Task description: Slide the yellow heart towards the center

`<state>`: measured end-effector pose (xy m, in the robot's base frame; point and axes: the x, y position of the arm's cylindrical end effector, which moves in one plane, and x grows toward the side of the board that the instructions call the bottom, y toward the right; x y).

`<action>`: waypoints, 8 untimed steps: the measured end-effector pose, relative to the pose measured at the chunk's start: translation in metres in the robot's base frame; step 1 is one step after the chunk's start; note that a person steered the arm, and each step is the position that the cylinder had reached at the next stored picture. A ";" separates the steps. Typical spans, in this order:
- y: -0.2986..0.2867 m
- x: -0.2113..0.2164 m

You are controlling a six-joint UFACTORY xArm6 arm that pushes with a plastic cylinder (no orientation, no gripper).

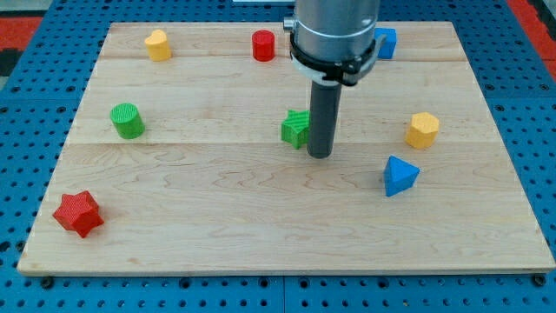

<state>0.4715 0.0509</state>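
Nearest the view's bottom edge, toward the left corner of the wooden board point(261, 235), sits a red star block point(78, 213), well apart from everything else. Further up and over on the view's right, a blue triangular block point(400, 176) lies by itself, and just above it, a little farther right, rests a yellow hexagonal block point(423, 129).

At the middle of the board my tip point(320, 156) comes down onto the wood. There is no claw on this arm, only the straight dark rod, so nothing is gripped or held. A green block point(296, 128) stands just beside the rod on its left; its shape is hard to make out, partly because the rod covers its right edge, and I cannot tell whether the two are touching. At about the same depth, well off to the view's left, a green cylinder point(128, 120) stands upright.

Along the far edge, at the view's top, three more blocks line up. The yellow heart point(157, 44) is near the top left corner, far from the centre and well apart from my tip. A red cylinder point(263, 45) stands to its right, close to the arm's grey housing point(334, 30). A blue block point(385, 42) peeks out on the housing's right side, partly hidden, so its shape is probably a cube but I cannot be sure.

A blue perforated surface point(26, 130) surrounds the board on all sides.
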 end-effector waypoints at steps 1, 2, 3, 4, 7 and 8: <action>-0.059 0.016; -0.143 -0.029; -0.160 -0.108; -0.173 -0.190; -0.267 -0.217; -0.230 -0.184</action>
<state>0.2872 -0.1789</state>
